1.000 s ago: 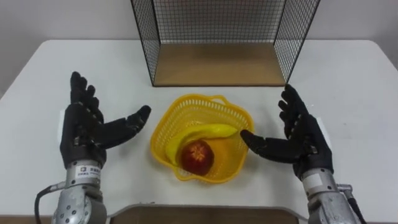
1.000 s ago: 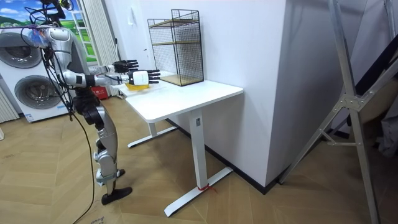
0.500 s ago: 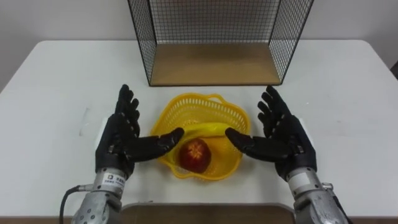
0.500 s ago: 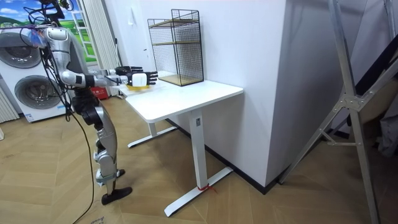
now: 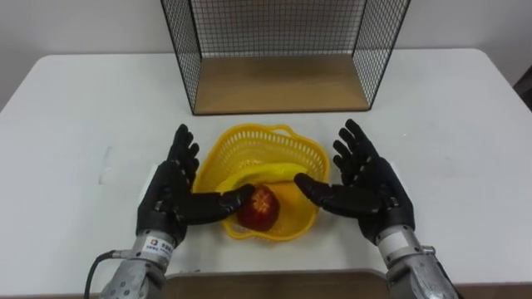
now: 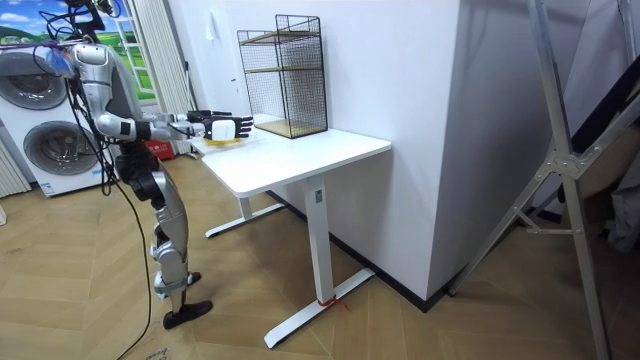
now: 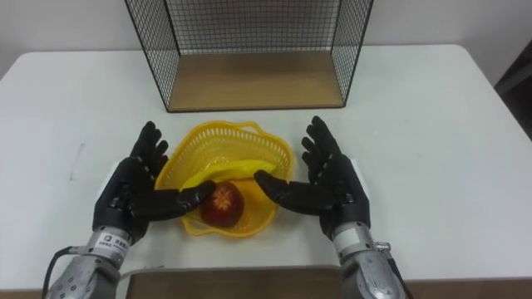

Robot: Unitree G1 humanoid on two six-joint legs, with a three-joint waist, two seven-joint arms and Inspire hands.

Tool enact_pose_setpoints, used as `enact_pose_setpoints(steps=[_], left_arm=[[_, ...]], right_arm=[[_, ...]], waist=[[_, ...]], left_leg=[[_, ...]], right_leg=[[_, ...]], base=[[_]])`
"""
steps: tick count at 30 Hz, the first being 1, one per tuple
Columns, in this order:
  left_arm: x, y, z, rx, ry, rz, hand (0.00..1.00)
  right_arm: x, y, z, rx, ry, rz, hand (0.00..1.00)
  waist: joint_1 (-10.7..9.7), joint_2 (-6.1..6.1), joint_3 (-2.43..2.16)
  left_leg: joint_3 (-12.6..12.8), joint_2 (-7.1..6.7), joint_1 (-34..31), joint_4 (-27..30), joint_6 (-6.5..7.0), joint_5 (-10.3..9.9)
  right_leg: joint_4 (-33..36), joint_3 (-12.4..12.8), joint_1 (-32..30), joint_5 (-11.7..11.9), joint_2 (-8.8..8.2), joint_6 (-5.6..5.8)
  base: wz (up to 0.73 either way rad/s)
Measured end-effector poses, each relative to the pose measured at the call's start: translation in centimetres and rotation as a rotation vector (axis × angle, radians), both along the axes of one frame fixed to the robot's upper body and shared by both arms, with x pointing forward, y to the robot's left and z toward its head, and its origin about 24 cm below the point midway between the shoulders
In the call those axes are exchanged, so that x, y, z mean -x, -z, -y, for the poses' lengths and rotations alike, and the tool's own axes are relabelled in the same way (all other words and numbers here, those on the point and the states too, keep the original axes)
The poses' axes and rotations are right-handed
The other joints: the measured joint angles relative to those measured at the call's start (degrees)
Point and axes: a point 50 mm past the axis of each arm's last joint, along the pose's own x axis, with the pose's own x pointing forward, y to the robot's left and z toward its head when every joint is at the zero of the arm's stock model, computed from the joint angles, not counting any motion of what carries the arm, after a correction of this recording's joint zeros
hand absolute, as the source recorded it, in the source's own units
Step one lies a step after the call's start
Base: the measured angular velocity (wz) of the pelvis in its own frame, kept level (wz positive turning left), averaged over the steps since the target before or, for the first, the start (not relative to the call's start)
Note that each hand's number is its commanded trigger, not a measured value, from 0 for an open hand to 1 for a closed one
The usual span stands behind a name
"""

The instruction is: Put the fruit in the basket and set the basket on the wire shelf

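Hands flank the yellow basket on the white table. Left hand and right hand are both spread wide, fingers straight, thumbs reaching over its rim, gripping nothing. Red apple and banana lie inside. Wire shelf stands just beyond, on the far side.

White tabletop spans nearly the whole frame. Wire shelf, wooden base, sits on it at top centre. Yellow basket sits on it at centre, just below the shelf, near but apart. Room view: tabletop on white legs on the wood floor.
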Motion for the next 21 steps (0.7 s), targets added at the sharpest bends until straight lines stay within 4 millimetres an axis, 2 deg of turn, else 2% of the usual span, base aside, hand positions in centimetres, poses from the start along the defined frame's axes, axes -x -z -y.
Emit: enact_pose_setpoints(steps=[11, 21], left_arm=[[0.1, 0.0, 0.5, 0.015, 0.040, 0.005, 0.00], [0.3, 0.2, 1.5, 0.042, 0.092, -0.003, 0.00]], right_arm=[[0.1, 0.1, -1.0, -0.026, -0.026, -0.001, 0.00], [0.1, 0.2, -1.4, -0.030, -0.041, -0.005, 0.00]], waist=[[-0.2, 0.53, 0.12], [-0.2, 0.32, 0.25]], left_leg=[[0.1, 0.02, 0.0, -0.1, 0.00, 0.0], [0.1, 0.00, 0.2, -0.2, -0.01, 0.0]], right_leg=[[0.0, 0.0, -0.1, 0.0, 0.01, -0.01], [0.0, 0.0, 0.1, 0.0, 0.00, -0.01]], base=[[0.00], [0.00]])
